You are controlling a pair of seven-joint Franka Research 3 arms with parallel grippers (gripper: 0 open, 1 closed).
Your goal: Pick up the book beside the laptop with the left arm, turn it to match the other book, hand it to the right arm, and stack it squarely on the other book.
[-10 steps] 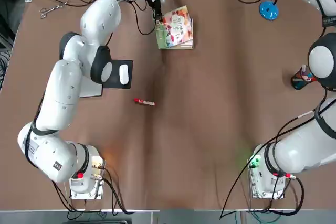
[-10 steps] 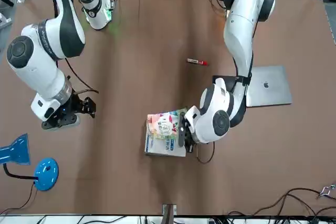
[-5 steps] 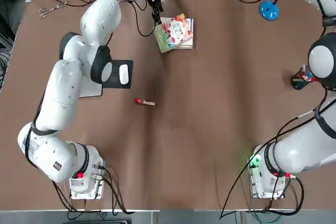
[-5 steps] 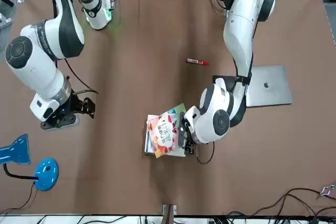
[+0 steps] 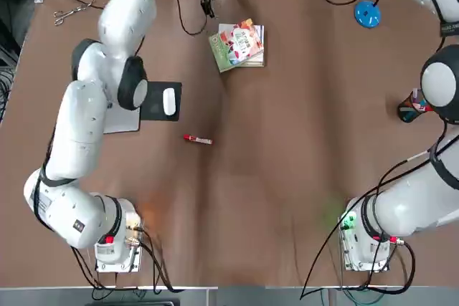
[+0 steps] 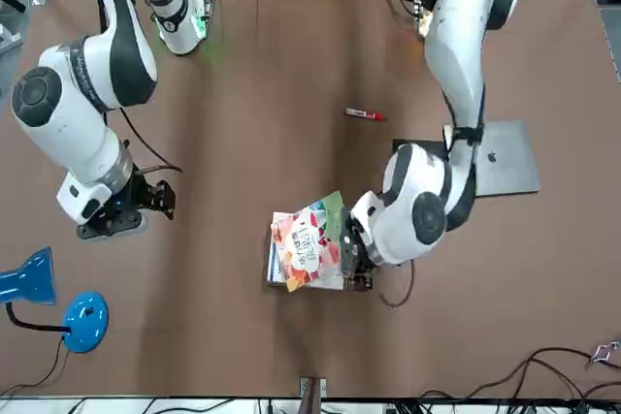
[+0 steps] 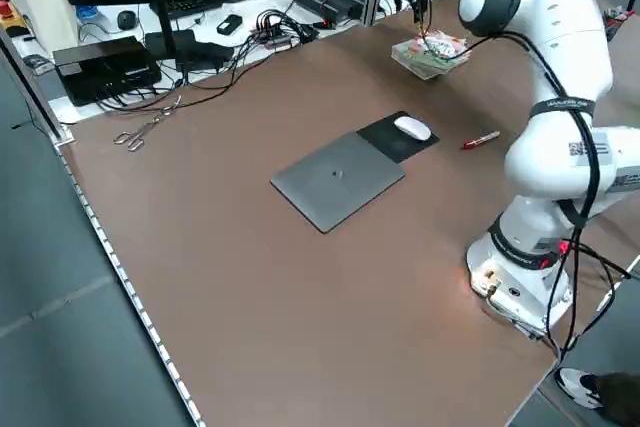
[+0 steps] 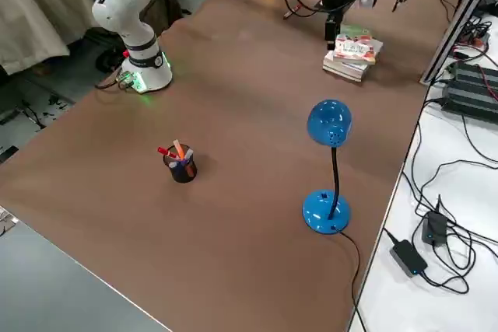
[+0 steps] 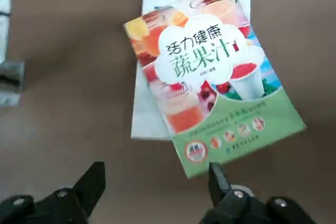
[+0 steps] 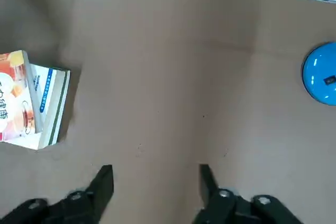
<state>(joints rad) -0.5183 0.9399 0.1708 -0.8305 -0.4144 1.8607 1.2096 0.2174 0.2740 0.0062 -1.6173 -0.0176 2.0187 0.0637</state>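
Step in hand, as judged: withdrawal of the left arm from the stack; one thin book with a peach-orange and green fruit-pictured cover (image 9: 210,77), askew on the thicker white-and-blue book (image 9: 149,114), its green end overhanging, the left gripper (image 9: 157,182) apart beside it, jaws open and empty. Next move, likely: a move of both arms away from the stack, the upper book left askew. Right gripper (image 10: 157,182), open, empty, well apart over the brown surface (image 5: 287,141), with open room between it and the stack, though clearance above is hard to judge.
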